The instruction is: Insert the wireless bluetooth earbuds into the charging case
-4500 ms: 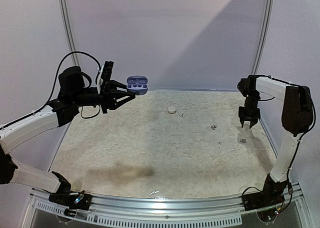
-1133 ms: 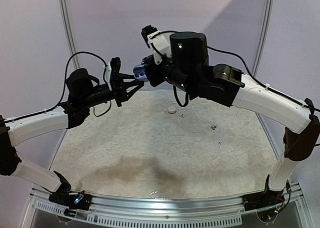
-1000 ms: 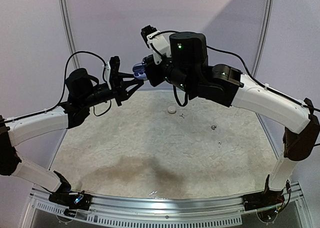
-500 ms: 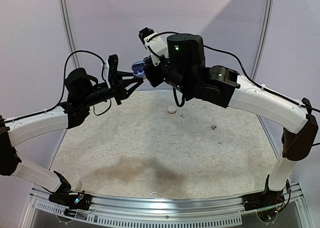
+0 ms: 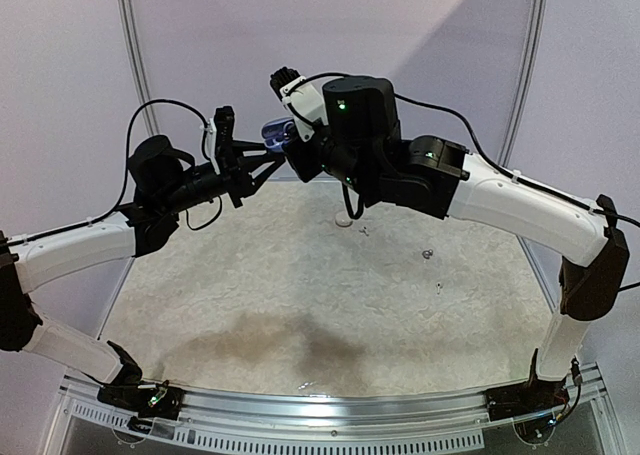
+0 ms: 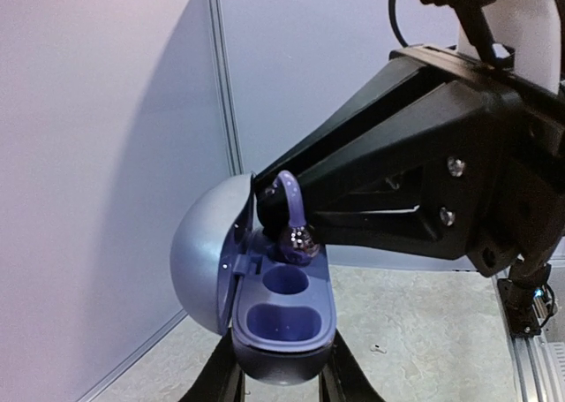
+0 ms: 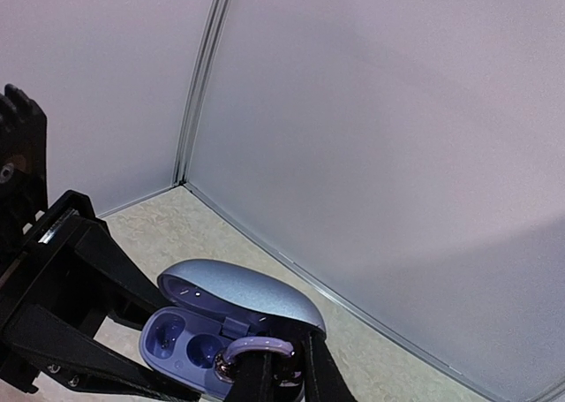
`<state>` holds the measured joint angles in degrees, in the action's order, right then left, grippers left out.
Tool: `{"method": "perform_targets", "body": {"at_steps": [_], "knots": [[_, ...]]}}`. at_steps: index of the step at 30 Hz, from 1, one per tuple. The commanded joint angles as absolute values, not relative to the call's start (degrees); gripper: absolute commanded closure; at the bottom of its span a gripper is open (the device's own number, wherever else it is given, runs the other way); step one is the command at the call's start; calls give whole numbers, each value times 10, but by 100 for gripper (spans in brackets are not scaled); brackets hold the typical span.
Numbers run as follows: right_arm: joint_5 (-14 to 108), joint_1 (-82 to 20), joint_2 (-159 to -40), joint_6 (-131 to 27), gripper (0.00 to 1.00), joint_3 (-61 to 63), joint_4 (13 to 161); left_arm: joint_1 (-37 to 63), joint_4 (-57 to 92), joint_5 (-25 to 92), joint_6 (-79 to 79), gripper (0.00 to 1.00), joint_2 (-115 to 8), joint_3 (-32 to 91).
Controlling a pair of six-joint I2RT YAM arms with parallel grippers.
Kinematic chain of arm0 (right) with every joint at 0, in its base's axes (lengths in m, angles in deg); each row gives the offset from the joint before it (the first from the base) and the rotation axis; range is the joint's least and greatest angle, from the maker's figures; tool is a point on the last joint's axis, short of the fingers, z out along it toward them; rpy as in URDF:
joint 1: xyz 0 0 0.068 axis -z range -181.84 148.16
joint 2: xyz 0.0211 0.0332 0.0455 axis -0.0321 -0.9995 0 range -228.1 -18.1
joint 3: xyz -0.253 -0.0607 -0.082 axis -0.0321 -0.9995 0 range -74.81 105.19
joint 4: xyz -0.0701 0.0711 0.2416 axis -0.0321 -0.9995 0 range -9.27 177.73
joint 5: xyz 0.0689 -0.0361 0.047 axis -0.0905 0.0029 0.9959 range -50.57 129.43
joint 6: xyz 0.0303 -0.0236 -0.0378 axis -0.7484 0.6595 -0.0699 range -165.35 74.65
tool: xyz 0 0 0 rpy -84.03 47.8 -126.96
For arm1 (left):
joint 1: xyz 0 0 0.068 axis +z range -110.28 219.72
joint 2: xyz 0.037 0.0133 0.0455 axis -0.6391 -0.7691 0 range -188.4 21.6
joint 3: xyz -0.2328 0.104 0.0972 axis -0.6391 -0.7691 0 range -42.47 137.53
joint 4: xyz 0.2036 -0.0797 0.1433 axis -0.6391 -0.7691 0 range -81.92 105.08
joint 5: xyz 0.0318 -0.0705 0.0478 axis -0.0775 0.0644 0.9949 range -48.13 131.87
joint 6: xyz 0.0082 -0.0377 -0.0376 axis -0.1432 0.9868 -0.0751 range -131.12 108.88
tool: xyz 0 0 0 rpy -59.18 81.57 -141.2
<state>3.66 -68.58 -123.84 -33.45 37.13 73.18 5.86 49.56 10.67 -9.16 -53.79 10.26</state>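
Upper centre of the top external view, both arms meet in the air well above the tabletop (image 5: 300, 315). The left end effector (image 5: 262, 158) is closed onto the base of the lilac-blue charging case (image 6: 284, 327), its two black fingers (image 6: 221, 377) pressing the shell from either side at the bottom of the left wrist view. The case's domed lid (image 6: 205, 254) is swung open to the left, showing two wells. The right end effector (image 6: 287, 209) reaches in from the right, its fingers narrowed to a slim gap and pinching one earbud (image 6: 297, 234), a lilac hooked piece with a shiny dark tip. That tip sits at the mouth of the upper well; whether it touches the rim cannot be told. In the right wrist view the same earbud (image 7: 256, 349) sits at bottom centre, just under the open lid. Lower on the tabletop lie a round white disc (image 5: 344, 218) and, to its right, a few small loose things (image 5: 427, 254), well apart from one another.
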Motion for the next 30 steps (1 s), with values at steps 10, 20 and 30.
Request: {"method": "perform_targets", "body": {"at_steps": [10,20,30], "knots": [[-6,-686,-1256,-318,100,367,738,53,519,97,-94,100,-522,110],[0,-686,-1277,-310,100,384,728,54,521,102,-93,100,-523,111],[7,-686,-1276,-308,85,377,701,56,524,111,-95,100,-524,110]]}}
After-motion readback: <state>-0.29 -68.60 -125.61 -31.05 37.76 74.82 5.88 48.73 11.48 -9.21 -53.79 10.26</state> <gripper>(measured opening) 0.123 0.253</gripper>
